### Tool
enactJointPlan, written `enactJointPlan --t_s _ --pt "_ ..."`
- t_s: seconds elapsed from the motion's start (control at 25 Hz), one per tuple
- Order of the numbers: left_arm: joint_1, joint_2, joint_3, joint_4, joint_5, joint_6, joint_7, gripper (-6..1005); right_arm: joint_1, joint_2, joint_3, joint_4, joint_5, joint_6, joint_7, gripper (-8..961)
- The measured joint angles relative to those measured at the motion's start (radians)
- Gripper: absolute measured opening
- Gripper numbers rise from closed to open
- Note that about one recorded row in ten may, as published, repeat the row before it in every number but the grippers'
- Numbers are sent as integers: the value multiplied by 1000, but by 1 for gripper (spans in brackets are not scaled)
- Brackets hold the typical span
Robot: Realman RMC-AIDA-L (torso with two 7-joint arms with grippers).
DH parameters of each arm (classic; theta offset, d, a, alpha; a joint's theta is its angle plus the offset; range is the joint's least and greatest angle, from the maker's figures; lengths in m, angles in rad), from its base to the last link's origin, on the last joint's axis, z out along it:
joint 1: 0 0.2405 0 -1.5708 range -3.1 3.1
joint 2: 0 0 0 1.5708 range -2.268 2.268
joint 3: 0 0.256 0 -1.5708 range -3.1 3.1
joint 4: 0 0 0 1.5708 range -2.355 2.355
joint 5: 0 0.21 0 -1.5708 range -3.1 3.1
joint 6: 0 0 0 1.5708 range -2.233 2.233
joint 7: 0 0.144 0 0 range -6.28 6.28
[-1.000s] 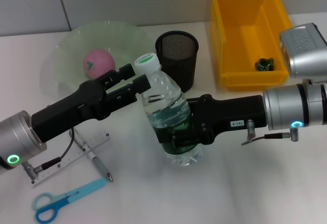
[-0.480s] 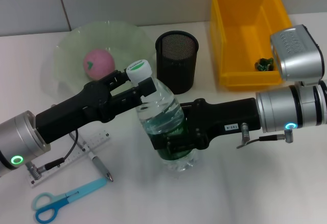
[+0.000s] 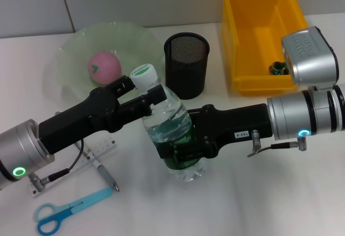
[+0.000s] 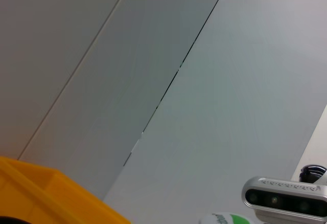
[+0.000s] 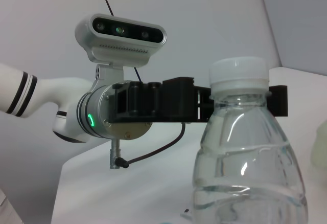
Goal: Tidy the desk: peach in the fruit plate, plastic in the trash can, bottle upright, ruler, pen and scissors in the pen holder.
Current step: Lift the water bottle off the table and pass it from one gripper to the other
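The bottle [image 3: 171, 133] is held near the centre of the head frame, leaning toward the upper left, its base at or just above the counter [image 3: 280, 193]; contact cannot be confirmed. The right claw [image 3: 180, 150] is closed around the lower body at the green label. The left claw [image 3: 141, 89] is set at the neck just under the cap [image 3: 145, 76], one finger on each side; it is merely bracketing the neck, not pinching it.

Several risks can be judged from here. Should two claws grip one soft bottle, opposing pulls could buckle the plastic or twist it out of the lower grip. If it is released while tilted, it may topple toward the pen holder [image 3: 186, 63] or the fruit plate [image 3: 70, 47], where the peach [image 3: 103, 67] already lies. The left forearm passes over the ruler [image 3: 99, 152] and pen [image 3: 107, 175], which could be swept if it is lowered.

The ruler is largely in view below that arm. The bottle's base is hard to read. A small dark green item [image 3: 278, 68] lies in the trash can [image 3: 259, 31], too small to identify. The scissors [image 3: 67, 212] lie at the lower left. Mostly wall is shown by the left wrist view.
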Motion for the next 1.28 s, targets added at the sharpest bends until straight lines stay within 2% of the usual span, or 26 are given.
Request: enactJointPlan --t_s 0.84,1.04,1.28 --pt "-11 0 0 -18 -3 -3 18 840 12 0 0 22 0 0 -12 733" --pt "-11 0 0 -18 -4 -4 18 662 12 0 0 22 0 -1 -13 734" --pt "-11 0 0 -19 -8 -5 23 613 12 0 0 22 0 -1 -13 734"
